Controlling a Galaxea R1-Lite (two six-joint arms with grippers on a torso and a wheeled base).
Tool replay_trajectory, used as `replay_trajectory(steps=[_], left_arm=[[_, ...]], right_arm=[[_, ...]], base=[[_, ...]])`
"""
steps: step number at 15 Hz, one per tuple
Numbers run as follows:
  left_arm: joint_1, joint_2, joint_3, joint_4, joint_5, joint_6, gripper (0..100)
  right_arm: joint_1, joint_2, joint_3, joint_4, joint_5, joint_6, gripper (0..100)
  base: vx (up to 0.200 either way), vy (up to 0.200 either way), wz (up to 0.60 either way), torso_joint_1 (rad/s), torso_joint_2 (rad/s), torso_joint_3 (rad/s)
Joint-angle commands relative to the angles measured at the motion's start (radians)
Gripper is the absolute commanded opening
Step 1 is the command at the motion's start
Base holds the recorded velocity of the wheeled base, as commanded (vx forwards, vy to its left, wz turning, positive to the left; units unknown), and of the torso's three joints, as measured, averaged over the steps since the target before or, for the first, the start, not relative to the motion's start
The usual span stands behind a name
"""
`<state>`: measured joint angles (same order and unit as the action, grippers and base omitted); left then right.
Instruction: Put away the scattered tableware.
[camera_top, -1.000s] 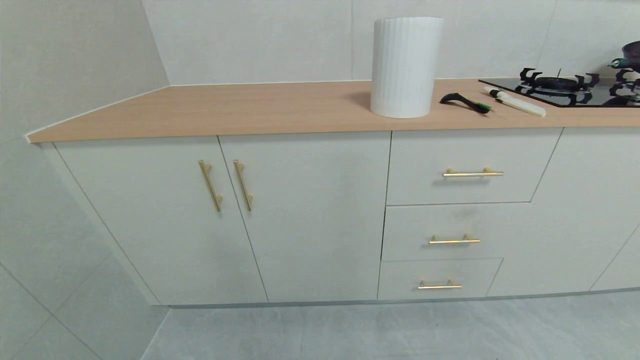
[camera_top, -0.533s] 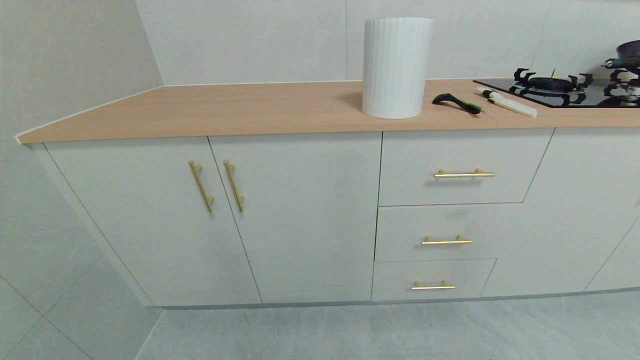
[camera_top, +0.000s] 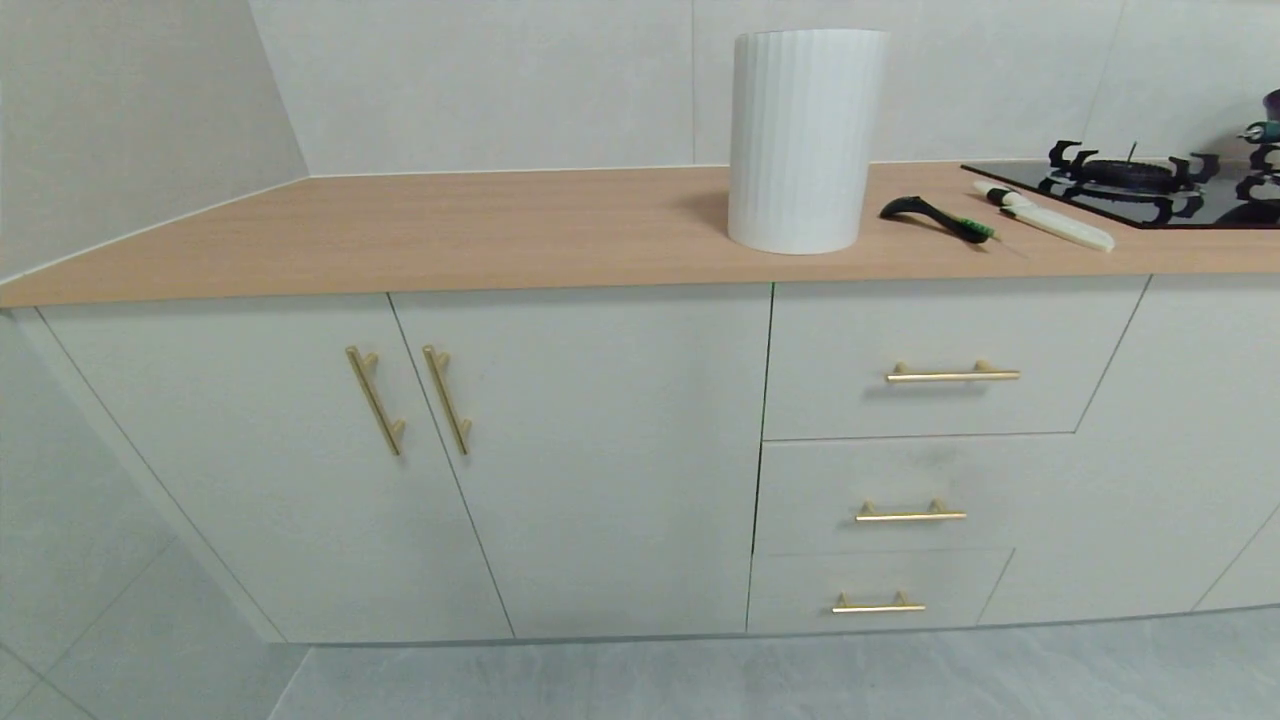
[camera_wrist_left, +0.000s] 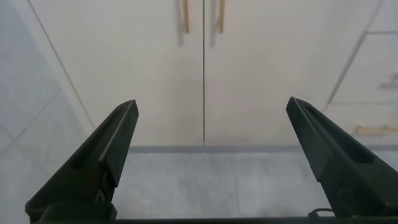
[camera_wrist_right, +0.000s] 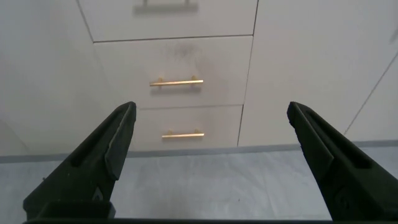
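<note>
2 utensils lie on the smooth wood-grain countertop (camera_top: 450, 225) just right of the tall white ribbed cylinder (camera_top: 806, 140): a curved black tool (camera_top: 925, 211) with a green tip, then a slim cream knife-like piece (camera_top: 1050, 218); you can't make out its blade. Farther right, the black hob (camera_top: 1130, 175) is cut off. Your left gripper (camera_wrist_left: 211, 106) and right gripper (camera_wrist_right: 210, 107) gape wide, holding nothing.

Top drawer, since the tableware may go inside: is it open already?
No, the top drawer is pushed fully in, with no gap showing.
</note>
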<state>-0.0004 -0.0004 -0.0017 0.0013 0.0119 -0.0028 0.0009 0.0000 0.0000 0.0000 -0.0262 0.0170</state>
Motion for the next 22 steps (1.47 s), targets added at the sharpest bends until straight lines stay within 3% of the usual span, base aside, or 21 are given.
replay_trajectory(steps=[1,19,20,21,22], left_arm=[[0.0,0.0,0.0,0.0,0.0,0.0,100],[0.0,0.0,0.0,0.0,0.002,0.0,100],[0.0,0.0,0.0,0.0,0.002,0.0,100],[0.0,0.0,0.0,0.0,0.002,0.0,100],[0.0,0.0,0.0,0.0,0.0,0.0,100]], right_arm=[[0.001,0.002,0.0,0.0,0.0,0.0,100],[-0.002,0.002,-0.002,-0.003,0.002,-0.075,100],[-0.002,0.002,-0.025,-0.012,0.002,-0.071,100],[0.011,0.04,-0.192,-0.018,0.009,0.006,100],[0.048,0.123,-0.262,0.014,0.023,0.063,100]], base=[[0.2,0.0,0.0,-0.002,0.0,0.012],[0.0,0.0,0.0,0.0,0.0,0.0],[0.0,0.0,0.0,0.0,0.0,0.0],[0.0,0.0,0.0,0.0,0.0,0.0],[0.0,0.0,0.0,0.0,0.0,0.0]])
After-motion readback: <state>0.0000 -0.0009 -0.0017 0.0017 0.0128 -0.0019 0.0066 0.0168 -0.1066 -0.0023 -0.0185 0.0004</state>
